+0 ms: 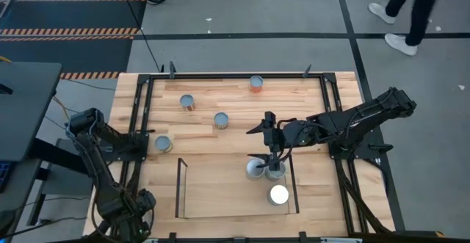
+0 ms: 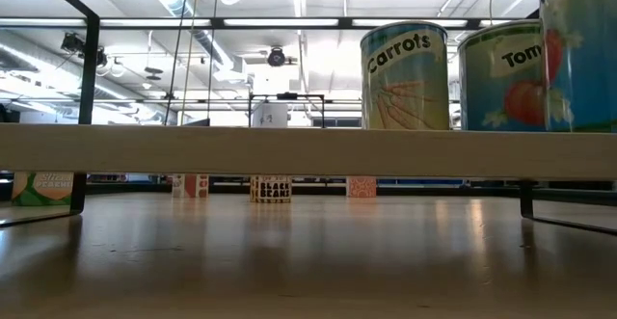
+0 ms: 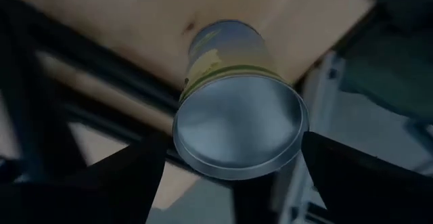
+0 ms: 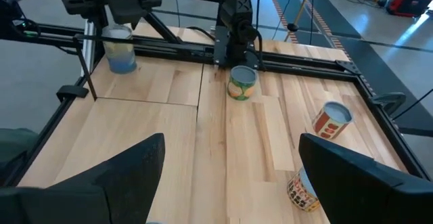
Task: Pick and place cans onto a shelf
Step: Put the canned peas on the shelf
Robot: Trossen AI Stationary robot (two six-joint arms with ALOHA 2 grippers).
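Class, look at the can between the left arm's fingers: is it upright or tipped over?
Upright. The can shows its round top to the left wrist view and stands on the wood by the table's left edge.

Readable labels, low view only

You can read "Carrots" on one can [image 2: 405, 76] on the shelf [image 2: 308, 153], "Tom", cut off, on its neighbour [image 2: 509, 76], and "BLACK BEANS" on a far can [image 2: 271, 189].

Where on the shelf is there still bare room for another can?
The shelf is bare across its left and middle, from the left rail to the three cans bunched at its right end. That end is crowded: the right hand hangs open over two of those cans.
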